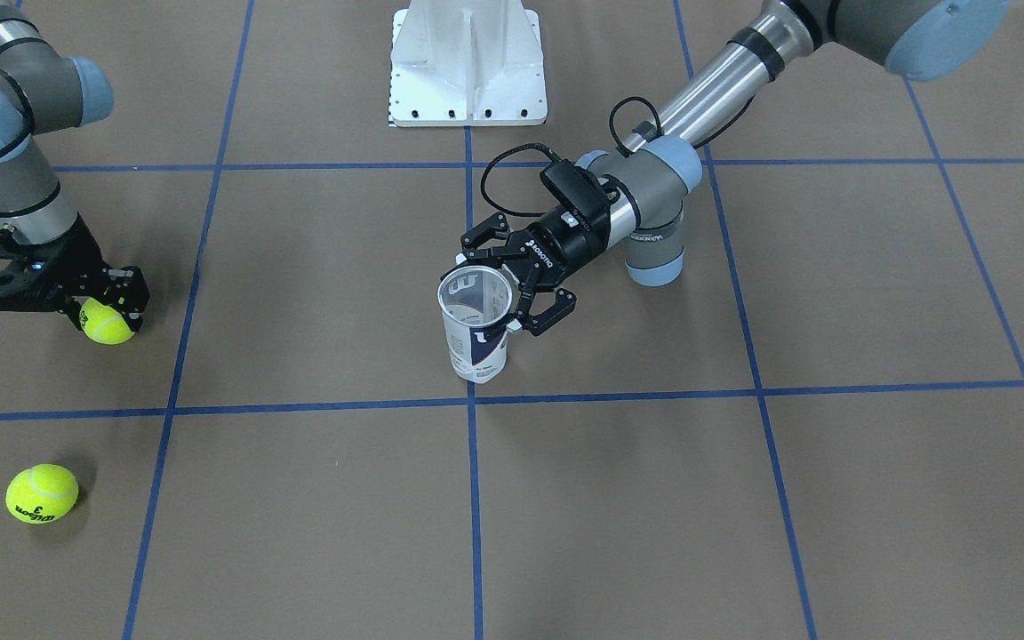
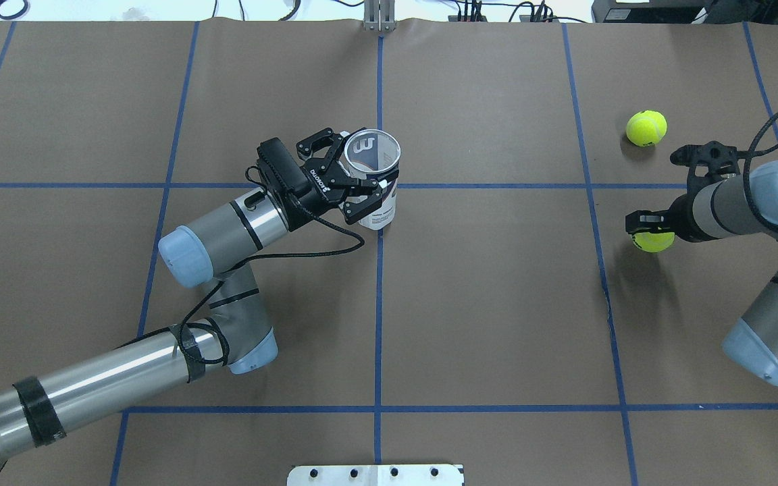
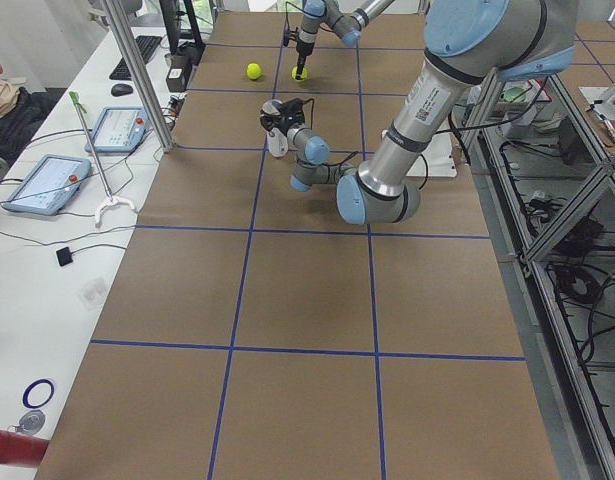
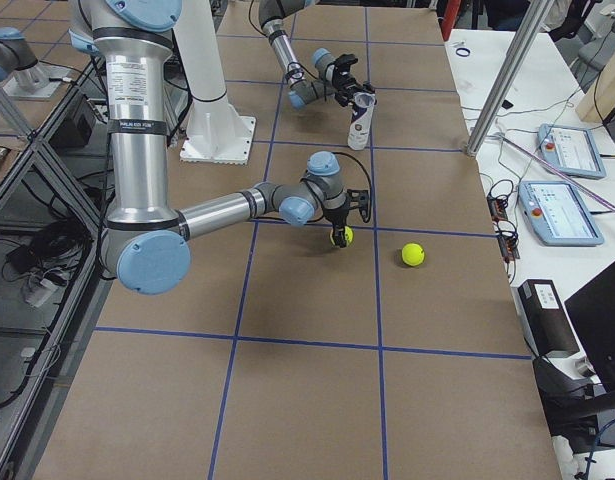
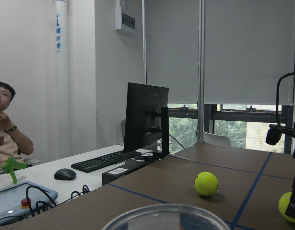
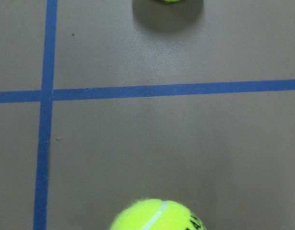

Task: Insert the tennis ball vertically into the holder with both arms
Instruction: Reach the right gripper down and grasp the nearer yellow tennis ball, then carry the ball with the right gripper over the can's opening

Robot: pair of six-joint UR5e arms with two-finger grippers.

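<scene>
The holder (image 1: 476, 342), a clear can with a white and navy label, stands upright with its mouth open near the table's middle; it also shows in the overhead view (image 2: 377, 202). My left gripper (image 1: 496, 298) reaches in from the side and is shut on the holder just below its rim (image 5: 166, 216). My right gripper (image 1: 112, 313) points down and is shut on a yellow tennis ball (image 1: 108, 322), held a little above the table; the ball also shows in the overhead view (image 2: 654, 241) and the right wrist view (image 6: 159, 216). A second tennis ball (image 1: 42, 494) lies loose on the table beyond it.
The white metal pedestal base (image 1: 468, 67) stands at the robot's edge of the table. Blue tape lines (image 1: 471, 498) grid the brown table. In the exterior left view a side desk with tablets (image 3: 47, 180) and a seated person run along the left edge.
</scene>
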